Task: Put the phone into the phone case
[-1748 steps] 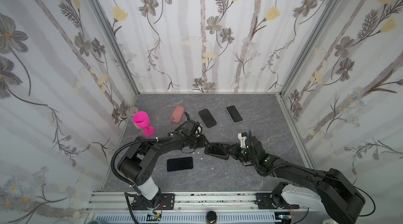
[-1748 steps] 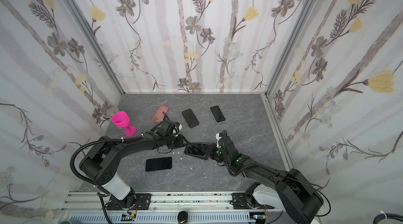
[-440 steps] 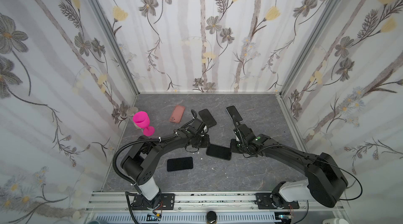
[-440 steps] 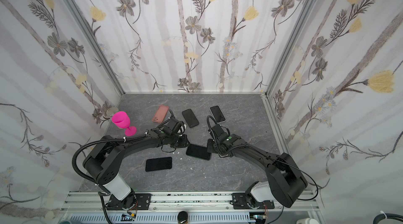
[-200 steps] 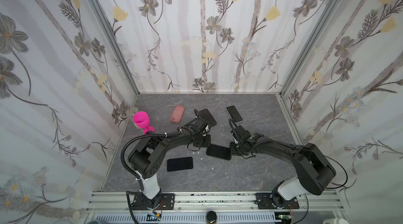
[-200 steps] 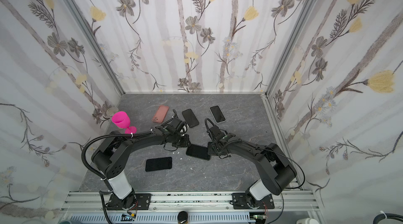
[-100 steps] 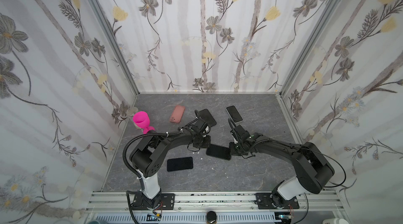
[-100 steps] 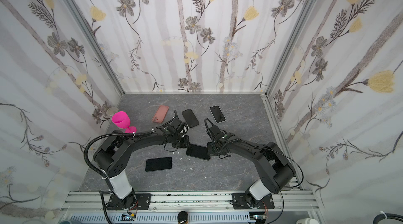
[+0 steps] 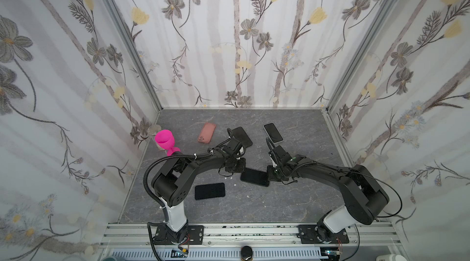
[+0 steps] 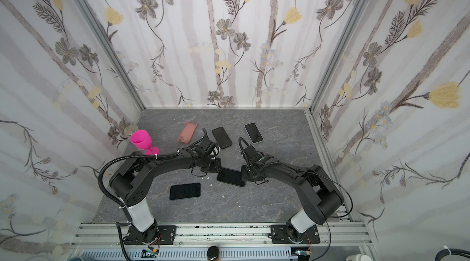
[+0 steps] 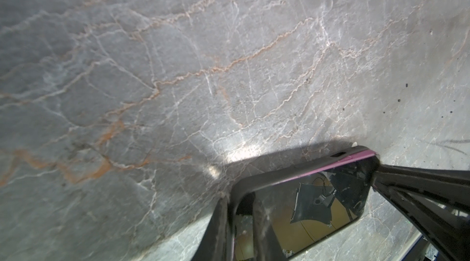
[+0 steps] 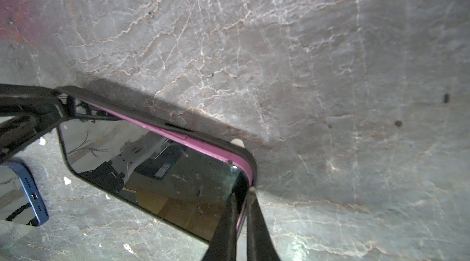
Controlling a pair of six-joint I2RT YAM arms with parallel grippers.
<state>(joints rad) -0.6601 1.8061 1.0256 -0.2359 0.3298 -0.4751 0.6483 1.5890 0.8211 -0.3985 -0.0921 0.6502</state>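
The phone (image 9: 255,177) lies on the table (image 9: 292,196), nearly seated in the phone case (image 12: 152,117). The left gripper (image 11: 239,211) pinches the case rim, and the right gripper (image 12: 240,203) is clamped on the phone's end. Next, likely: press the edge home.

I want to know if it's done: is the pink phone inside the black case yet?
In, though maybe not fully: the black case rims the phone, but its pink edge shows along one side.
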